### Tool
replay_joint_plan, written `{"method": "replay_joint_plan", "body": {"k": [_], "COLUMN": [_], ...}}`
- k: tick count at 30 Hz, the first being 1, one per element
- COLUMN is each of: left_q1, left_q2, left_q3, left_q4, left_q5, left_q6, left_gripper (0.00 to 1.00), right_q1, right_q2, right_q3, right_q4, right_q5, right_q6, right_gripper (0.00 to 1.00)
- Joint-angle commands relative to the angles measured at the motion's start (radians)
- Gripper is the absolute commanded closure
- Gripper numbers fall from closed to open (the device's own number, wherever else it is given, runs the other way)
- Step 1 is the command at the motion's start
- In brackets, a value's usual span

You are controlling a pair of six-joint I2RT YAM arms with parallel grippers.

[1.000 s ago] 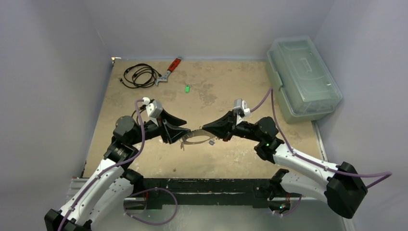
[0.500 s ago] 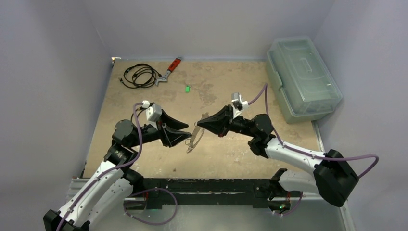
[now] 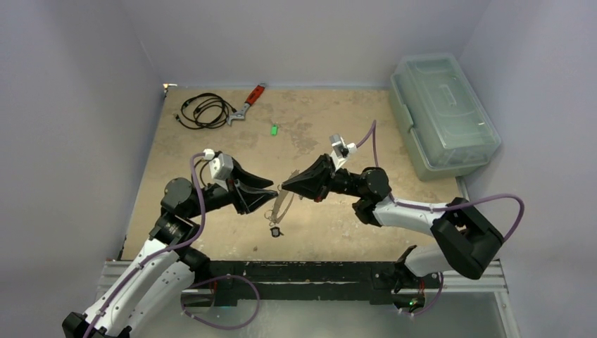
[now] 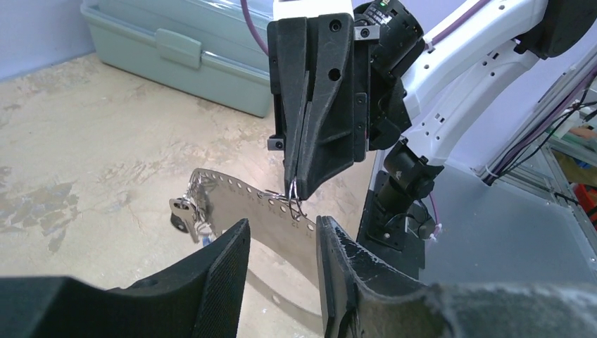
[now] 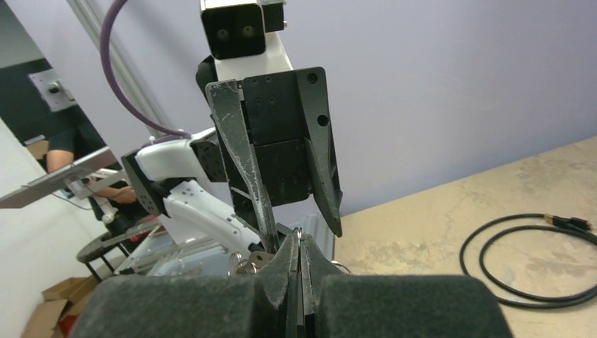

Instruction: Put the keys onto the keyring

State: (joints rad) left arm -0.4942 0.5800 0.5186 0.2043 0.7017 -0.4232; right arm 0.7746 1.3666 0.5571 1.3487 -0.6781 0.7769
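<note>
The keyring is a thin grey metal band with holes. It hangs on edge from my right gripper, which is shut on a small wire ring threaded through the band. My left gripper is open, and the band hangs just beyond its fingertips without being pinched. A silver key with a dark tag dangles from the band's low end. The green-tagged key lies alone on the table farther back. In the right wrist view my shut gripper faces the open left gripper.
A coiled black cable and a red-handled wrench lie at the back left. A clear lidded box stands at the right edge. The cable also shows in the right wrist view.
My right gripper has moved slightly left and turned, swinging the keyring round. The dark-tagged key now dangles below it. The left gripper has shifted slightly.
</note>
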Motion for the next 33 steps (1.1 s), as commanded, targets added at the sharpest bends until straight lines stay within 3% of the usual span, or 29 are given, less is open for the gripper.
{"method": "replay_joint_plan", "body": {"k": [1, 23, 33], "left_q1": [-0.006, -0.006, -0.006], "left_q2": [-0.002, 0.007, 0.029], "left_q3": [0.016, -0.006, -0.009], "left_q4": [0.010, 0.084, 0.125], "left_q5": [-0.007, 0.065, 0.128], "left_q6": [0.029, -0.024, -0.081], "left_gripper": [0.62, 0.63, 0.68], "right_q1": [0.008, 0.020, 0.020], "right_q2": [0.034, 0.135, 0.170], "right_q3": [0.052, 0.084, 0.091], "right_q4": [0.238, 0.401, 0.507], "right_q5": [-0.030, -0.050, -0.060], "right_q6": [0.117, 0.212, 0.274], "right_gripper": [1.00, 1.00, 1.00]}}
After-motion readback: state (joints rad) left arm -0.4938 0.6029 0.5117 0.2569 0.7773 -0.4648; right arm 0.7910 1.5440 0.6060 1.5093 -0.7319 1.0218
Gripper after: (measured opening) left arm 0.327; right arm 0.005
